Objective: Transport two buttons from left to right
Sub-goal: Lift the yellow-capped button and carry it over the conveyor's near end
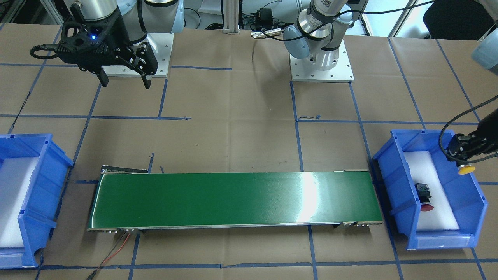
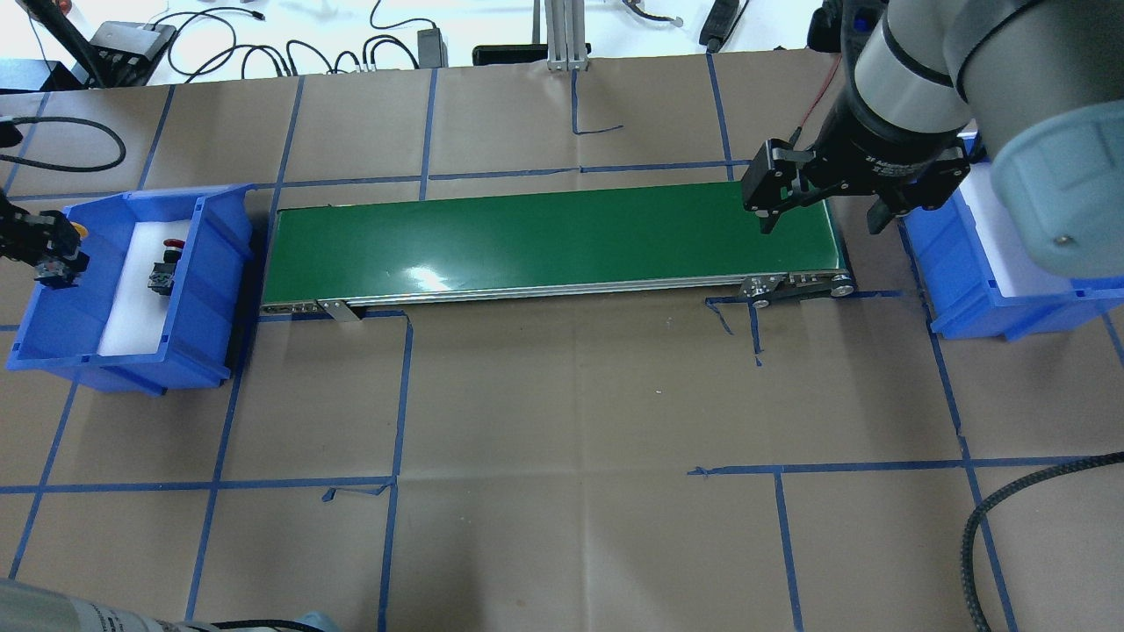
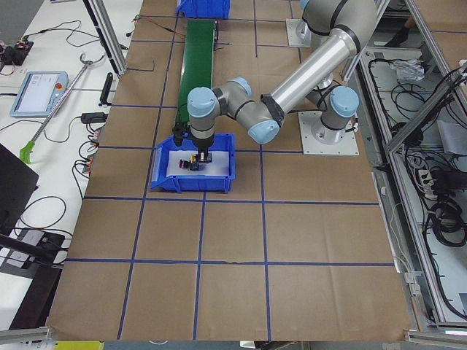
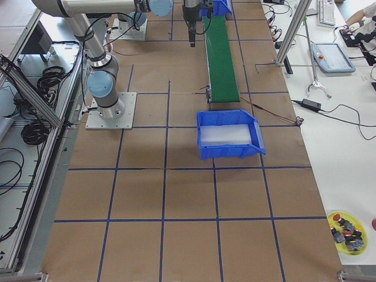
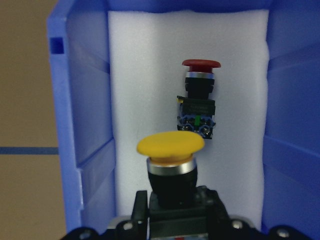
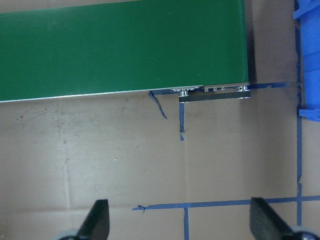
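First pickup: left fingers grip the yellow button above the bin; next comes placing it on the belt. Right fingers gape, empty.

Brown paper-covered table, blue tape grid, cable-strewn white bench

You get open room along the whole conveyor belt; inside the left bin, walls and the red-capped button are below your held yellow-capped button

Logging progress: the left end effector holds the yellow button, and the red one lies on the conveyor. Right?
No: the red button lies in the bin, as the left wrist view shows. The left end effector does hold the yellow button.
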Available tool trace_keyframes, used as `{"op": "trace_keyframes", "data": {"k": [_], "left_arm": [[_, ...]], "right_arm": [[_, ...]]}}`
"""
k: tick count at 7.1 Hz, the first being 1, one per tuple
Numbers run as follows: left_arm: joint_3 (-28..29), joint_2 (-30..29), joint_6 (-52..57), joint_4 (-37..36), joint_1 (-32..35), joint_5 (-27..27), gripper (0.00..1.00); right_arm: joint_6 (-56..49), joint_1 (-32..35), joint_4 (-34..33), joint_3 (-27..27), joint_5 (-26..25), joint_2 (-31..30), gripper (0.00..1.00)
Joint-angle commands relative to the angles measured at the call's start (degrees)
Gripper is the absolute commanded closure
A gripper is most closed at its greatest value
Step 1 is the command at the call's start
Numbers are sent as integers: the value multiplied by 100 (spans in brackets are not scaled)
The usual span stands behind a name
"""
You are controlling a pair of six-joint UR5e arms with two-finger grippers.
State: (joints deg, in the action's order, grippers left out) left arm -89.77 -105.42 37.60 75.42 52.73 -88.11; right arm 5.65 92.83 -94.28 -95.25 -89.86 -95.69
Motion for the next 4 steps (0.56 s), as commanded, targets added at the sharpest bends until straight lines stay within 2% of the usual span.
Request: {"op": "trace_keyframes", "data": {"k": [1,3,4], "left_arm": [[1133,-179,-94,1191,53,4,84],[1374,-303,-295,1133,744,-31,84],[1374,-347,-810,1115,1096,-13,84]], "right_arm": [[-3,7,33,85,-5,68,0],[-3,7,42,94,-5,68,0],[-3,7,24,103,38,68,0]]}}
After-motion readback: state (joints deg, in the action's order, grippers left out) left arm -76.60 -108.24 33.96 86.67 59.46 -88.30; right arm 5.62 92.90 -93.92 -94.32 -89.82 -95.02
